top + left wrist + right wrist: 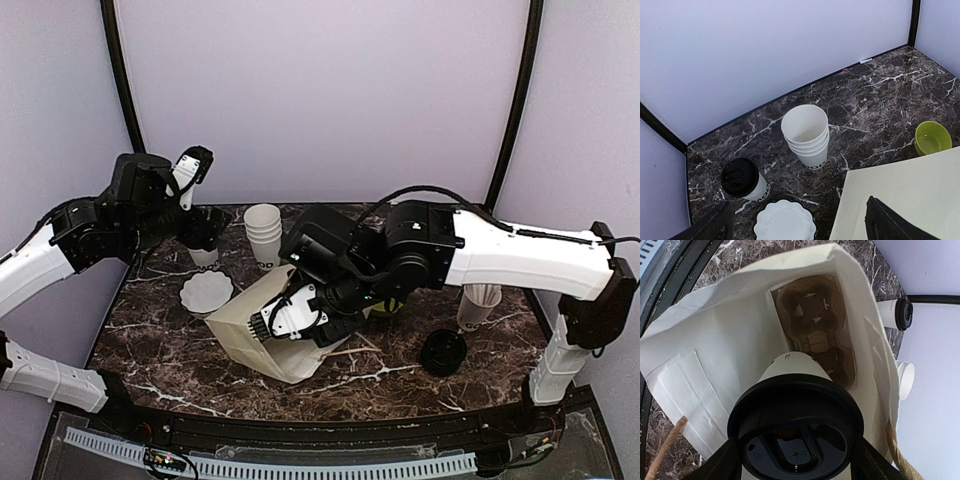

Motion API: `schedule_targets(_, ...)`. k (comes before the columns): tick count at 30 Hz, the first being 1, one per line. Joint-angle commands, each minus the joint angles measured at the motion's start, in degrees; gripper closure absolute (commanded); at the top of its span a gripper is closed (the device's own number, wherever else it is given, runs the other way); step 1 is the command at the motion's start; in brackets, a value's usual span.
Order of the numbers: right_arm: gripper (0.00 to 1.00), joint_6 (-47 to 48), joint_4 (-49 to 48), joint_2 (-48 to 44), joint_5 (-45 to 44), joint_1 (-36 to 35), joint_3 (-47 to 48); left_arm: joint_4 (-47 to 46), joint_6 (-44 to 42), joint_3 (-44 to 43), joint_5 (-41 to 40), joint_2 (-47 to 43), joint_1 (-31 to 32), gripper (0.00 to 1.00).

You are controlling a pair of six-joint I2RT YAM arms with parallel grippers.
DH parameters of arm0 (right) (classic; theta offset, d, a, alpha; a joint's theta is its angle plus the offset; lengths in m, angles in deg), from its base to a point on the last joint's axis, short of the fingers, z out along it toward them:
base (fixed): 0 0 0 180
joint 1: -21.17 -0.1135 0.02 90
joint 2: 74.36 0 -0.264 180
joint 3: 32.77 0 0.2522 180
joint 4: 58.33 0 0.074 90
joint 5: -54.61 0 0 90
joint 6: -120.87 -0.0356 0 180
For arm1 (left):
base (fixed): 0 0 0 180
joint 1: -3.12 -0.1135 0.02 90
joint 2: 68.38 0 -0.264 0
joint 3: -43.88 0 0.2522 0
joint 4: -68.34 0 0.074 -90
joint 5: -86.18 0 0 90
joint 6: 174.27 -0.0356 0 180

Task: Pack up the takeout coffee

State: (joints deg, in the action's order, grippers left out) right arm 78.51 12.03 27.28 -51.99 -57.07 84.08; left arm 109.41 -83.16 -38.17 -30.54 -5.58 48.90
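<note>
Your right gripper clamps a white paper cup, black plastic lid wrist-side, base pointing into the creased white paper bag; your left gripper gapes empty.

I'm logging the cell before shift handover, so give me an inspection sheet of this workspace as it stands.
Surface: dark marble table, no spill seen.
Job's things: held lidded cup at the mouth of the open paper bag, cardboard carrier inside; second lidded cup standing at the back left.
Clutter: stack of lidless cups, green bowl, white fluted dish, loose black lid, half-hidden white cup.
Grippers: left gripper open, empty, raised; right gripper shut on the held lidded cup.
Cables: black cable looped over the right arm, no snag seen.
Surroundings: plain pale walls, black corner posts.
</note>
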Motion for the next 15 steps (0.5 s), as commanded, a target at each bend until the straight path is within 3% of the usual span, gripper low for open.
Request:
schedule_targets(1, 0.51, 0.9, -7.0, -1.6, -5.3, -0.4, -2.9, -3.0, 2.2, 1.8, 8.3, 4.4, -4.1, 0.08)
schedule_targets(5, 0.51, 1.0, -9.0, -0.6, -4.9, -0.4, -1.3, -3.4, 2.4, 1.6, 11.8, 8.0, -6.1, 0.10)
schedule_targets(12, 0.49, -0.6, -2.6, 3.1, 9.3, -2.0, 11.6, -2.7, 2.9, 2.7, 11.9, 8.0, -8.4, 0.10)
schedule_targets(15, 0.49, -0.5, -1.5, 5.4, 11.5, -3.8, 15.0, -3.2, 2.7, 3.3, 12.8, 7.0, -9.5, 0.10)
